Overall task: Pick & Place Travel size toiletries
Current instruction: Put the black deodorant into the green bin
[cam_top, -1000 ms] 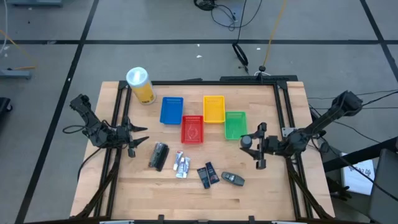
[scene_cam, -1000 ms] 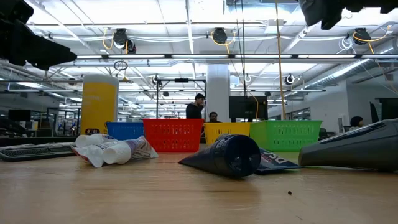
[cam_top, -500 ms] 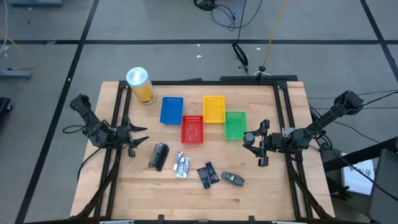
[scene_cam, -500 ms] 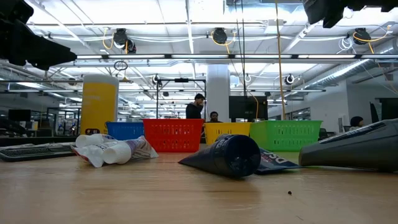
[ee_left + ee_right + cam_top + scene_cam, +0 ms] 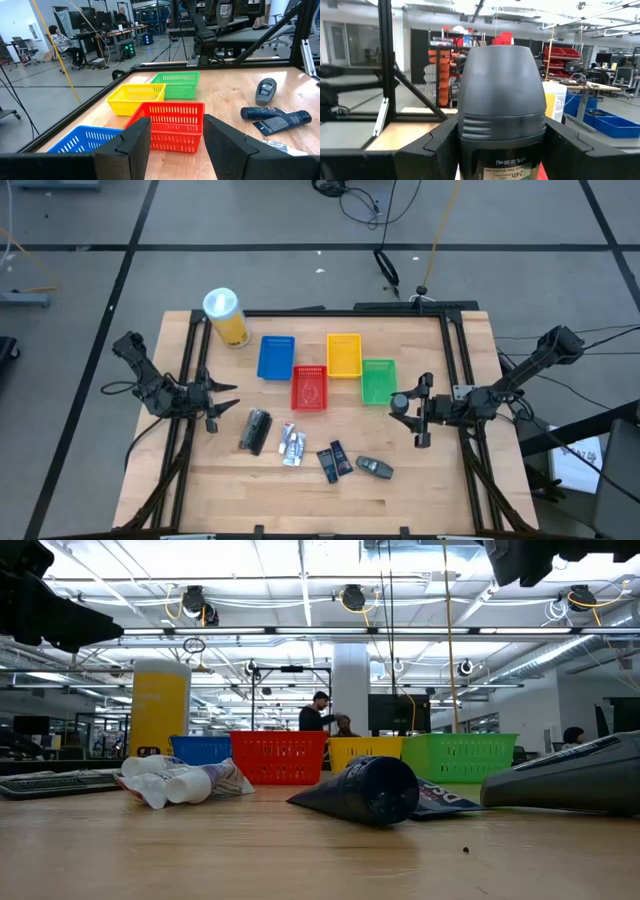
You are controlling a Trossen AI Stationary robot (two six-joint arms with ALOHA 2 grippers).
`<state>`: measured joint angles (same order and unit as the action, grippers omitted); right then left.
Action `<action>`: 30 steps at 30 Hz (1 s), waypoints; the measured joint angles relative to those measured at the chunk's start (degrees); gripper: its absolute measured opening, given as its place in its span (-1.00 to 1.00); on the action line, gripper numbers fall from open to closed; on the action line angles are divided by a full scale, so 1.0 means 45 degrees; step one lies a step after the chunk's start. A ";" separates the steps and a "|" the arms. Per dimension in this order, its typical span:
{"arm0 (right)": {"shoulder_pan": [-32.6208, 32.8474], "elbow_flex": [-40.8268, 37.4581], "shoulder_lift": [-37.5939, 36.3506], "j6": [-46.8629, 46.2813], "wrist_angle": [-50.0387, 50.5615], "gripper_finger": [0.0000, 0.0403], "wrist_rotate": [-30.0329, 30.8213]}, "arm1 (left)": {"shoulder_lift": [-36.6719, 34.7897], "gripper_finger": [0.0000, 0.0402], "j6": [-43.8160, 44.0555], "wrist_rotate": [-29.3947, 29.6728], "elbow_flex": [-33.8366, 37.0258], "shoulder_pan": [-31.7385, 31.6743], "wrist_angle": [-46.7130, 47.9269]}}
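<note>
The right hand (image 5: 412,418) is closed on a dark grey deodorant (image 5: 501,107) and holds it above the desk (image 5: 430,490), just beside the green basket (image 5: 378,380), on the side away from the red basket (image 5: 309,387). In the right wrist view the deodorant stands between the two fingers (image 5: 427,150), its rounded cap pointing up. The step in hand seems to be the carrying of this item to a basket; the next move would probably bring it over the green basket and then open the fingers so that it drops inside and not on the rim. The other toiletries lie on the desk in front of the red basket: a dark tube (image 5: 256,430), white mini tubes (image 5: 291,444), blue packets (image 5: 334,460) and a grey piece (image 5: 374,467). The left hand (image 5: 213,402) waits open, well to the side of the red basket, and holds nothing.
</note>
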<state>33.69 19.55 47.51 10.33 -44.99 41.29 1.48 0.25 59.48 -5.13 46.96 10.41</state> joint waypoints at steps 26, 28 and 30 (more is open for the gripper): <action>-0.1258 0.0000 -0.0583 -0.1140 0.1966 0.04 0.0527 | 0.0004 -0.11 -0.0003 0.0000 0.0000 0.0000 0.0000; -0.1258 0.0000 -0.0583 -0.1127 0.1967 0.04 0.0522 | 0.0003 -0.11 -0.0001 0.0005 0.0000 0.0000 0.0000; -0.1258 0.0000 -0.0583 -0.1146 0.1967 0.04 0.0488 | 0.0003 -0.11 -0.0001 0.0005 0.0000 0.0000 0.0000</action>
<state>28.03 19.55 44.88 5.17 -36.14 43.49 1.49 0.24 59.51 -5.13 46.96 10.41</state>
